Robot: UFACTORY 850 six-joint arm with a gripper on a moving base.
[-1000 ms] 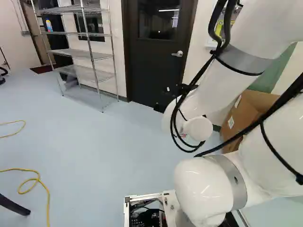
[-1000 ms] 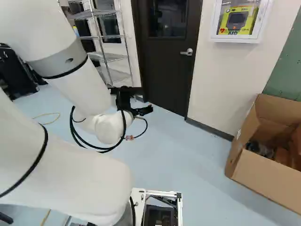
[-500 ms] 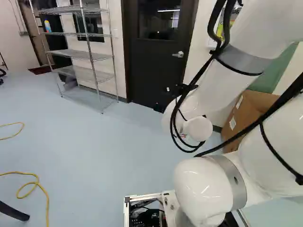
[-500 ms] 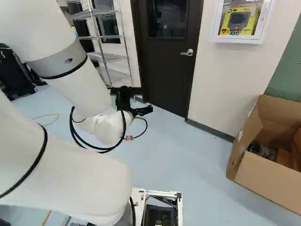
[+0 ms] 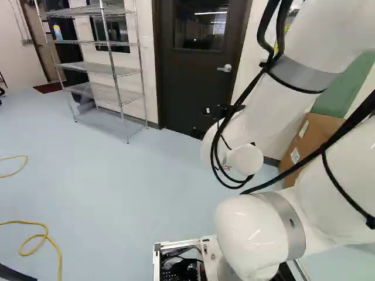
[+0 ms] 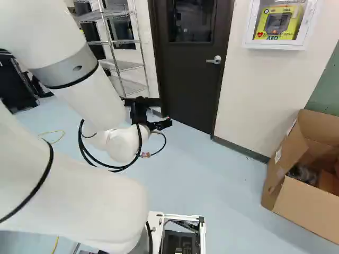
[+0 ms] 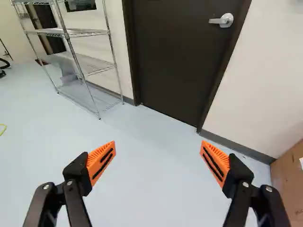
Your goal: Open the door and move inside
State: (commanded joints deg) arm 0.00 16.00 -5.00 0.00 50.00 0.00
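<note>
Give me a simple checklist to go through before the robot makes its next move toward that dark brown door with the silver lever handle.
1. Black two-fingered gripper with orange pads open, nothing between its fingers: ok.
2. Silver lever handle visible to the wrist camera: ok.
3. Gripper at the handle: not ok, the handle is well ahead of it.
4. Dark brown door open for going inside: not ok, it is shut.
5. Door unlocked: cannot tell.
6. Open brown cardboard box not in front of the door: ok, it stands off to the handle side.
</note>
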